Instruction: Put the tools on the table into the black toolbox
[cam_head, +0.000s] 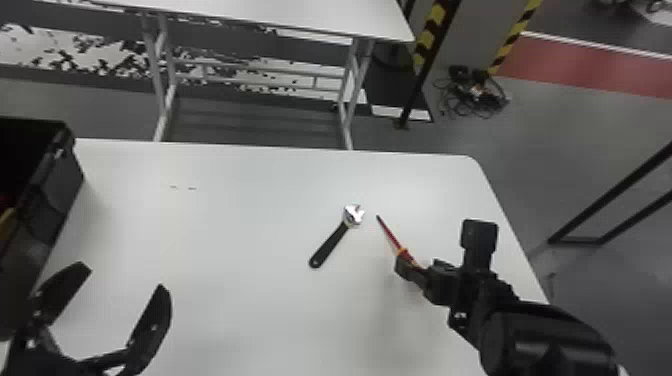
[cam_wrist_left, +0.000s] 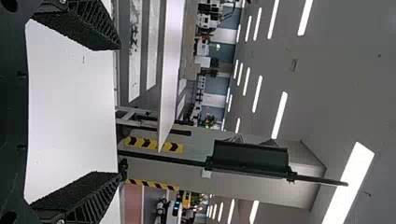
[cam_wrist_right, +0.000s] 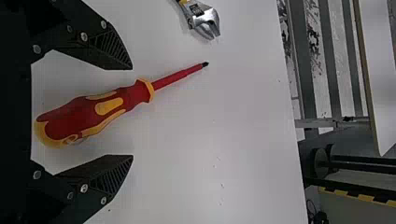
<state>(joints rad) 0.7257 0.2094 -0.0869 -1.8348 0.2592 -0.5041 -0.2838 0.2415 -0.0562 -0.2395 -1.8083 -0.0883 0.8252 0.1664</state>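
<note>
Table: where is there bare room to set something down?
The table is bare between the toolbox and wrench, beyond the left end effector; also from wrench to far edge. It's crowded by the wrench's head, where the screwdriver lies between the right end effector's fingers.

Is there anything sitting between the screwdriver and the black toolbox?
Yes, the wrench lies on the table between the screwdriver and the toolbox. The open left hand hovers nearer the robot, beside the toolbox.
</note>
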